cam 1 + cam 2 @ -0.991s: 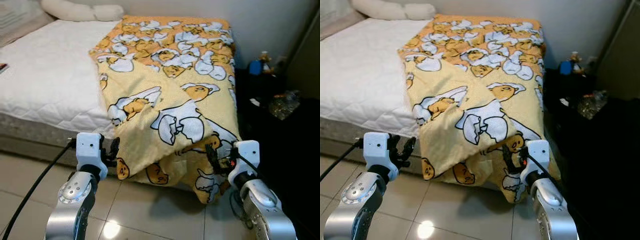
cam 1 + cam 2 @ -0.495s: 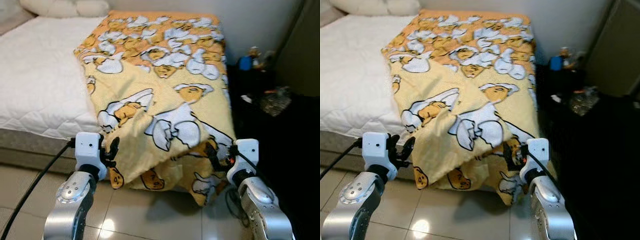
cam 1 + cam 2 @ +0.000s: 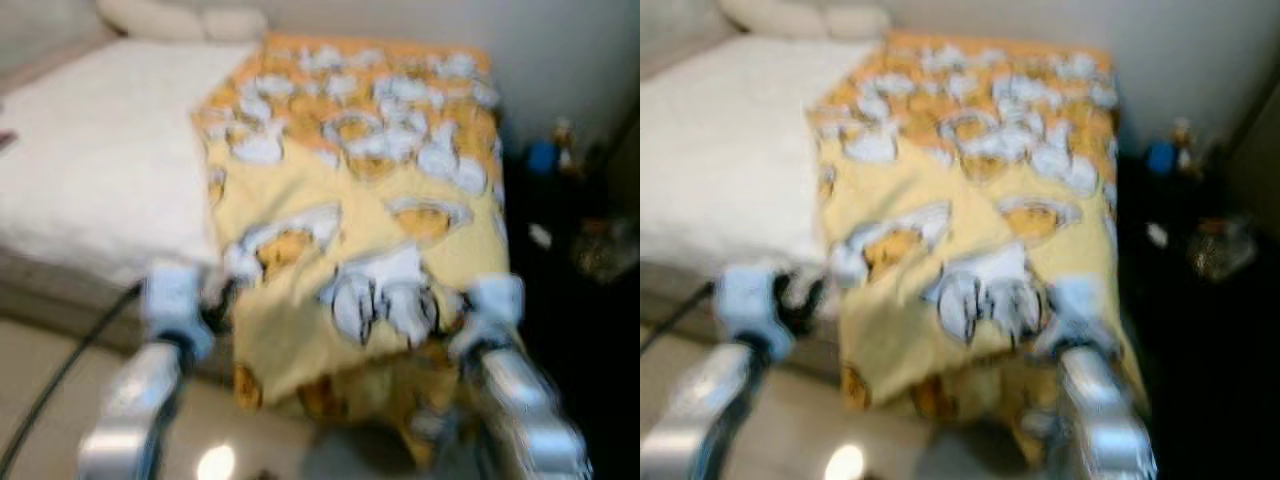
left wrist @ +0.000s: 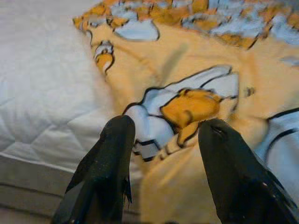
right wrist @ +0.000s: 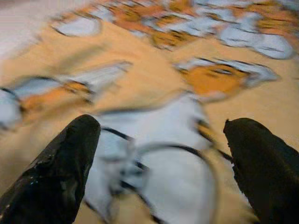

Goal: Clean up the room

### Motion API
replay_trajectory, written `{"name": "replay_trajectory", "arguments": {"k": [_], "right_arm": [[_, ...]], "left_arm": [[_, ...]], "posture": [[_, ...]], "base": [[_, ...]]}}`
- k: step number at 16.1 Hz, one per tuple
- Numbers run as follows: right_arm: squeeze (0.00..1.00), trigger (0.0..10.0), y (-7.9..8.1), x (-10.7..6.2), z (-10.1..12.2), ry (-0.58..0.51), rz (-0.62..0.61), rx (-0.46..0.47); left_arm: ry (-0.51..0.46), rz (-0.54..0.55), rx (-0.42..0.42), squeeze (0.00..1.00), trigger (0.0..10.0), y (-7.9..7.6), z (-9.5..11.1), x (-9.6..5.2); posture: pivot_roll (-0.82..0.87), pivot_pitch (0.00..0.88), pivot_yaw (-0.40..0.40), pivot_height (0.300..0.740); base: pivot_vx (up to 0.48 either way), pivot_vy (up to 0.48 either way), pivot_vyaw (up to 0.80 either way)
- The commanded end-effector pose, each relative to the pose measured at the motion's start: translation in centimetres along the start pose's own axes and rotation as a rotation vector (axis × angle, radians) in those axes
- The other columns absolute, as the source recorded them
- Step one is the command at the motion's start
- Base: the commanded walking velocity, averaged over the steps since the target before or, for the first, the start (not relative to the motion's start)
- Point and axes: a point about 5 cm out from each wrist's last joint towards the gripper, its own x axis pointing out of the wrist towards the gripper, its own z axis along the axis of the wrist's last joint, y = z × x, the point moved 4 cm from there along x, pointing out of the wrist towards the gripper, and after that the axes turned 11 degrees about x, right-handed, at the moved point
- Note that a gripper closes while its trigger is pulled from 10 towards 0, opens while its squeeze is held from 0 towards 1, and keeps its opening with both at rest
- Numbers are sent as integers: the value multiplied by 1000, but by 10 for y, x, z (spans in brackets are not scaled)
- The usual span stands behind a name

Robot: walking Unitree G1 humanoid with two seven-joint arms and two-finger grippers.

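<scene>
Left eye view is blurred, but the layout reads: a bed [image 3: 90, 190] with a white quilted mattress, and a yellow blanket [image 3: 370, 220] printed with white and orange cartoon figures spread over its right side, the near end hanging over the foot of the bed toward the tiled floor [image 3: 40, 400]. Pillows [image 3: 180, 20] lie at the far end by the wall. Dark furniture [image 3: 580, 230] with small items stands right of the bed.

The left gripper [image 3: 215, 305] is raised at the blanket's near left edge, where blanket meets bare mattress. In the left wrist view its fingers [image 4: 114, 154] are spread wide apart, holding nothing, with the blanket's edge lying beyond and between them; whether a tip touches the cloth cannot be told.

The right gripper [image 3: 455, 320] is at the blanket's near right corner. In the right wrist view, its fingers [image 5: 70, 154] are also wide apart and empty, with a white printed figure on the blanket in the gap; contact is unclear through the blur.
</scene>
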Motion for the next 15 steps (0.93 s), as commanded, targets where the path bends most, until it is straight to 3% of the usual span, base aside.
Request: {"name": "replay_trajectory", "arguments": {"k": [1,5,7,8,9,10,15], "right_arm": [[0,10000,-17,-5,1,7,-45,-14],[0,10000,-21,-6,3,3,-52,-12],[0,10000,-24,-5,-1,18,-71,-21],[306,10000,-27,-2,-5,36,-78,-29],[729,10000,-30,2,-7,52,-84,-34],[1000,10000,-35,8,-11,82,-91,-25],[1000,10000,-50,43,-5,111,-134,-43]], "left_arm": [[-19,-27,1,106,10000,-9,6,1],[-14,-35,7,98,10000,-10,5,0],[-20,-45,10,67,10000,-12,5,1],[-20,-58,19,4,10000,-14,5,1],[-24,-70,23,0,10000,-16,5,2],[-32,-93,44,0,10000,-19,7,3],[-39,-138,88,0,10000,-23,10,10]], "posture": [[-30,0,39,740],[-30,0,41,740],[-34,0,46,740],[-39,0,58,740],[-39,0,58,740],[-49,0,66,740],[-67,1,91,740]], "base": [[375,0,0],[357,0,0],[0,0,0],[0,0,0],[0,0,0],[0,0,0],[0,0,0]]}}
